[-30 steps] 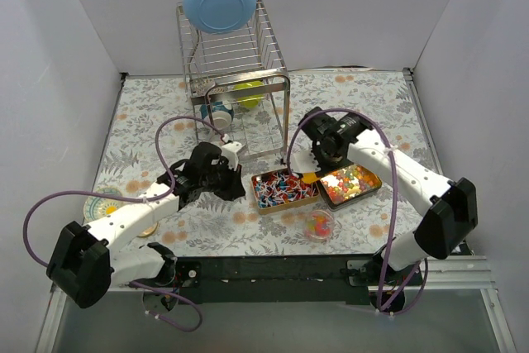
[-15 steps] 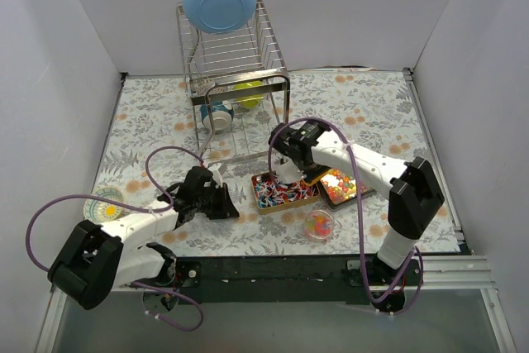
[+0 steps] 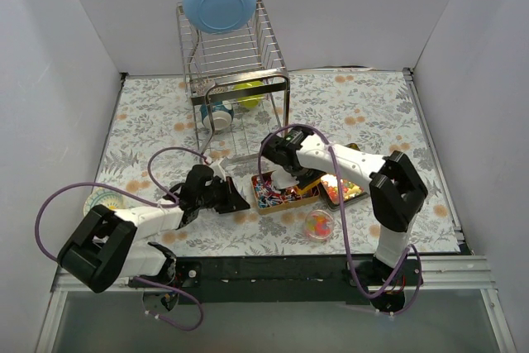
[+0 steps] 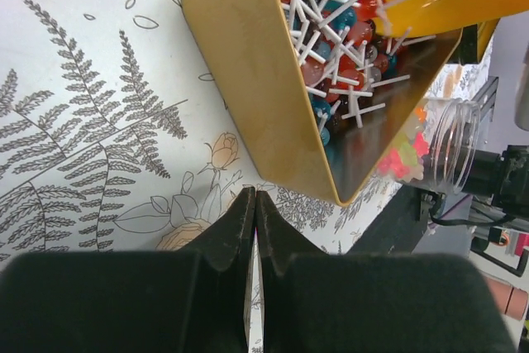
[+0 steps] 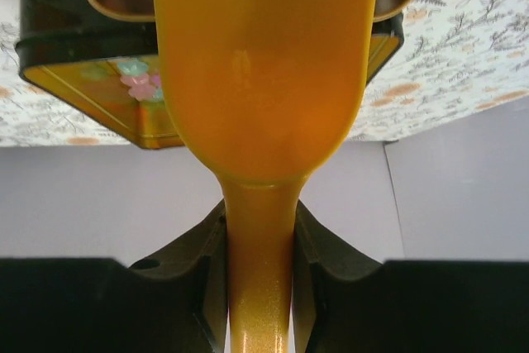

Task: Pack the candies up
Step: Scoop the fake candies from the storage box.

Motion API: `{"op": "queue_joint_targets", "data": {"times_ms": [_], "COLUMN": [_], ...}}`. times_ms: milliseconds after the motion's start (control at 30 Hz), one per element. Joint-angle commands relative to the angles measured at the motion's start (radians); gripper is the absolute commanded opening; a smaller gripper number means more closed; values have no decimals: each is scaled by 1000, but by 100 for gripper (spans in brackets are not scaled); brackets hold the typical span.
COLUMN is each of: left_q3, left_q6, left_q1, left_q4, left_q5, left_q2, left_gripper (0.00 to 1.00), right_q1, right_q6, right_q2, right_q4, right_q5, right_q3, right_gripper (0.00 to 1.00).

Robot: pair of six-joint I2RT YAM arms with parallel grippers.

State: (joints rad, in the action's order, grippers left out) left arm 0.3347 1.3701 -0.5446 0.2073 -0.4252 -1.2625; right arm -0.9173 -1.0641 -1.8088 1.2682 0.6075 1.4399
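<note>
A gold tray [image 3: 263, 205] holds small red, blue and white wrapped candies [image 3: 277, 192] with white sticks; it also shows in the left wrist view [image 4: 248, 64]. A second dark tray [image 3: 361, 195] to its right holds glossy multicoloured candies [image 3: 345, 188]. A small clear tub [image 3: 319, 223] with bright candies stands in front. My right gripper [image 3: 287, 169] is shut on an orange scoop [image 5: 264, 64], held over the wrapped candies. My left gripper [image 3: 236, 199] is shut and empty, with its tips [image 4: 254, 197] just beside the gold tray's left wall.
A wire dish rack [image 3: 235, 80] stands behind the trays with a blue bowl [image 3: 219, 2] on top and a cup and a yellow-green object inside. A small patterned plate [image 3: 103, 202] lies at the left. Grey walls enclose the table.
My right arm moved slightly left and down, holding the scoop over the wrapped-candy tray. My left gripper moved down at the gold tray's left side.
</note>
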Motion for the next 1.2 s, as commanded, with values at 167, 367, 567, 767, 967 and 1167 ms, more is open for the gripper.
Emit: {"op": "queue_joint_targets", "data": {"times_ms": [167, 367, 567, 767, 967, 1167], "left_q3": [-45, -31, -2, 15, 29, 49], "left_q6": [37, 47, 58, 55, 46, 24], "left_q1": [2, 3, 2, 0, 2, 3], "left_q4": [125, 167, 181, 162, 139, 101], "left_q5": [-69, -79, -93, -96, -87, -76], "left_q2": [-15, -77, -138, -155, -156, -153], "left_gripper": [0, 0, 0, 0, 0, 0], "right_q1": [-8, -18, -23, -23, -23, -11], "right_q6": [59, 93, 125, 132, 119, 112], "right_q2": [-32, -110, -179, -221, -218, -170], "right_q4": [-38, -49, -58, -62, -95, -165], "right_q5": [-129, -164, -224, -299, -380, -469], "right_q3": [-46, 36, 105, 174, 162, 74], "right_gripper": [1, 1, 1, 1, 1, 1]}}
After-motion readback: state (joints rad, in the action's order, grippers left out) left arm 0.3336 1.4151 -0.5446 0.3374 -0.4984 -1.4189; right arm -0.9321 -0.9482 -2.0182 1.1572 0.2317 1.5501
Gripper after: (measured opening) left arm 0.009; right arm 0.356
